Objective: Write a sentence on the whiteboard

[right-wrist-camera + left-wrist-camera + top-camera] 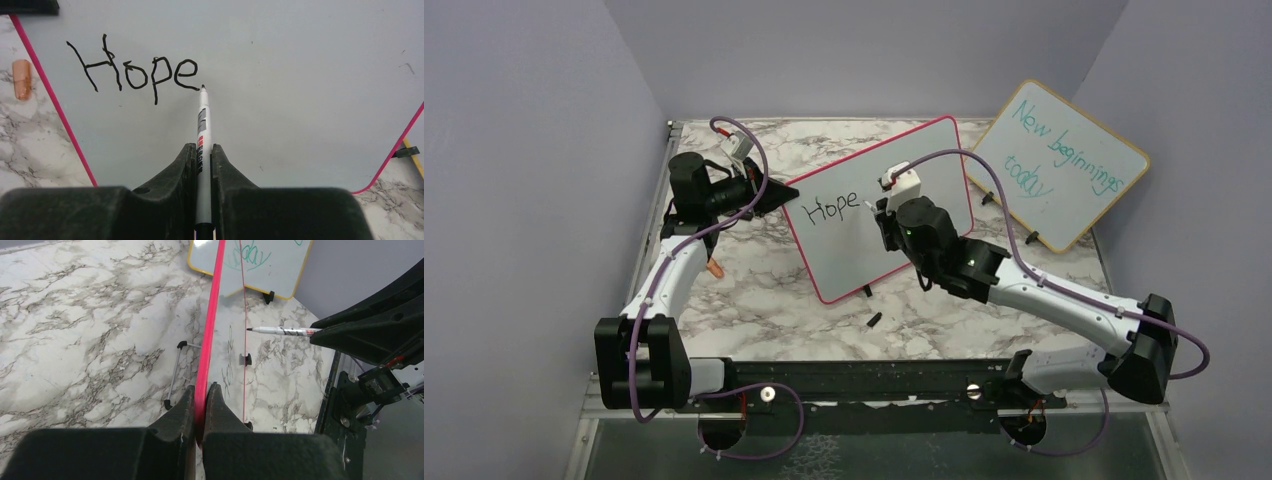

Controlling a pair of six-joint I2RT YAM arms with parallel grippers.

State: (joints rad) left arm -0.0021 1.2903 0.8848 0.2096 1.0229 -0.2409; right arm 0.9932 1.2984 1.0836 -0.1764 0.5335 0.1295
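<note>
Whiteboard (849, 255): stands tilted on the marble table (754, 290).
Sentence (832, 207): only "Hope" is there, on the whiteboard's left part.
Left gripper (201, 402): pinches the whiteboard's pink frame, which its own camera shows.
Right gripper (202, 155): pinches a marker (202, 115), and its own camera shows the tip just beside the "e".

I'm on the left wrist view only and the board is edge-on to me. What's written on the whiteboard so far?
Observer: One word, "Hope", in black on the whiteboard. It reads clearly in the right wrist view.
Operator: Where's the marker tip relative to it?
Observer: The marker, clamped in the right end effector, has its tip at the tail of the final e.
Operator: Anything loose lying about?
Observer: In the top view, a small black piece lies just in front of the whiteboard's near edge.
</note>
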